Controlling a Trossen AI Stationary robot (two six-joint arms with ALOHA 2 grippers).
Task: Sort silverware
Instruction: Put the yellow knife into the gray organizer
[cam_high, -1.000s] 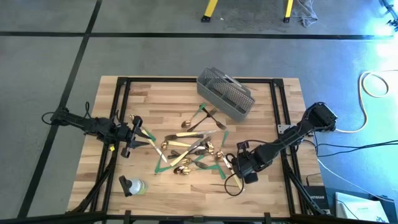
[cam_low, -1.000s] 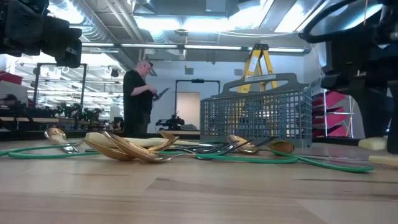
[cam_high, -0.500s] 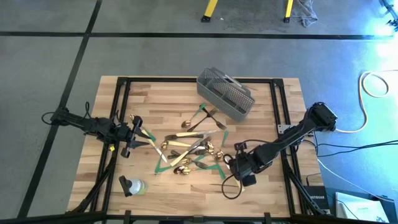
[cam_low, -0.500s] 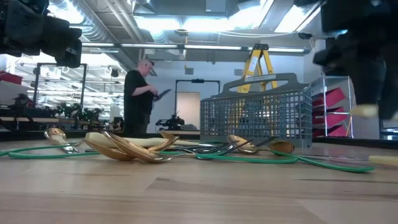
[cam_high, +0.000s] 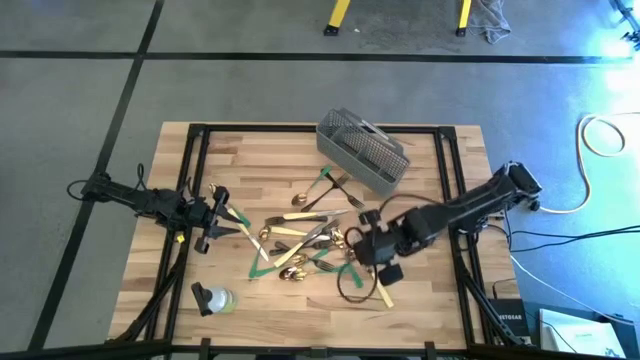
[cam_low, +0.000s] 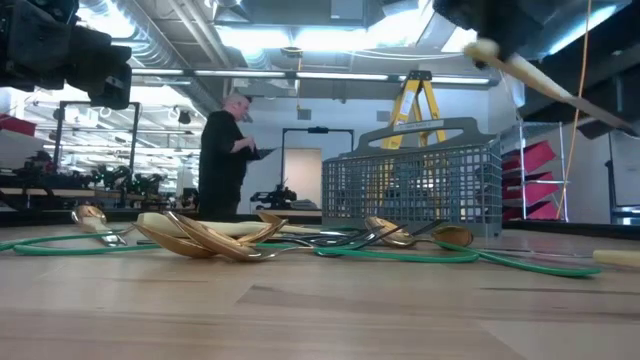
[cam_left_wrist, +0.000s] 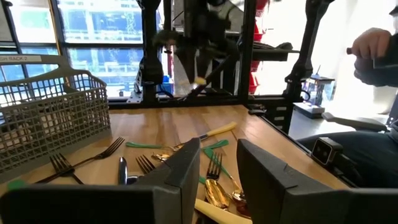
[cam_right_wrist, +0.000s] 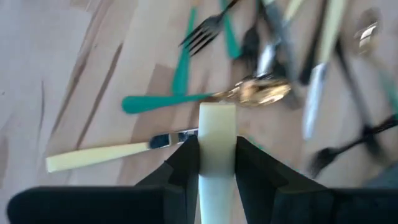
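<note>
— Wooden table (cam_high: 420, 300), workshop behind. Where's the silverware (cam_high: 305, 240)?

— Heaped mid-table. The right gripper (cam_right_wrist: 217, 163) clamps a cream-handled knife (cam_right_wrist: 217, 155), lifted, its handle pointing away from the mesh basket (cam_high: 363, 151) beyond.

— Left gripper (cam_left_wrist: 219, 163)?

— Slightly parted, empty, waiting beside the pile. One basket; perhaps a dozen utensils.

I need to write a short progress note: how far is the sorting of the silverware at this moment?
Done: nothing visible; whether the basket holds any pieces cannot be told. In hand: the right gripper is shut on a cream-handled knife, raised above the table. The left gripper waits at the table's left side. Left: the pile of spoons and forks and other knives on the wood.
</note>
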